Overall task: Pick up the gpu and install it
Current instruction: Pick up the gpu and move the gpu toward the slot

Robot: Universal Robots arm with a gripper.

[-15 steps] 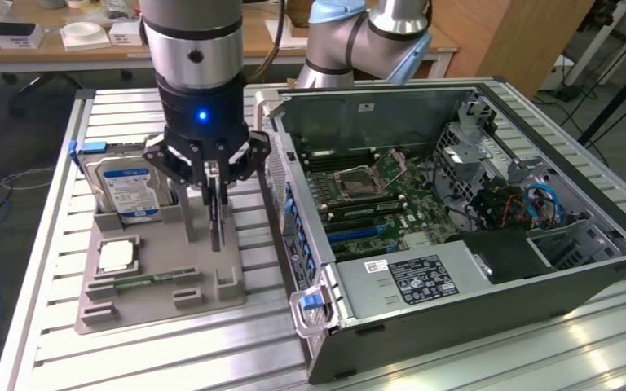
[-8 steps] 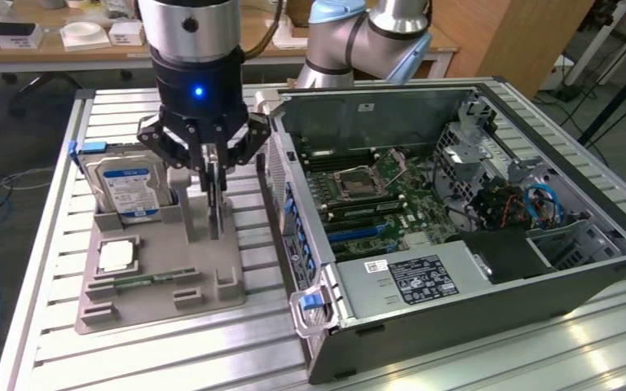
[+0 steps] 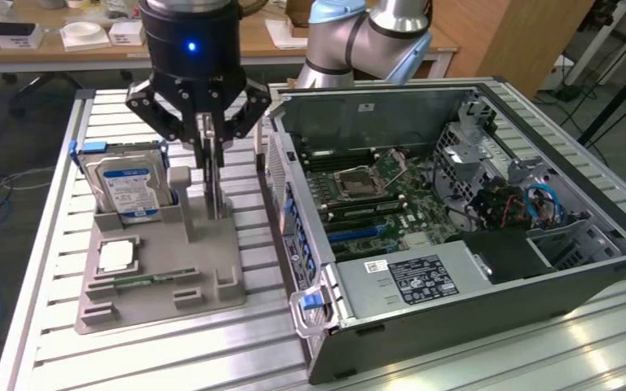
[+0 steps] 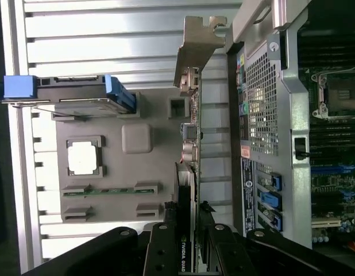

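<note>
Tray (image 3: 218, 259) on the exterior view's left: drive (image 3: 128, 183) upright in the far slot, CPU (image 3: 116, 257) in a recess, memory stick (image 3: 144, 279) on edge in slotted holders. Gripper (image 3: 214, 147) above the tray's right part, fingers clamped on the gpu (image 3: 218, 191). Card stands on edge, lower edge at the tray; can't tell if it's clear of its slot. Right: open case (image 3: 487, 326), motherboard (image 3: 390, 204) inside, PSU (image 3: 411, 277) at the near wall.

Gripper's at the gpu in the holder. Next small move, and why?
Probably a short straight lift. The gripper looks shut on the gpu, which stands upright on edge in the grey holder, close beside the open case. Rising vertically should free it from the holder before any sideways travel toward the case.
</note>
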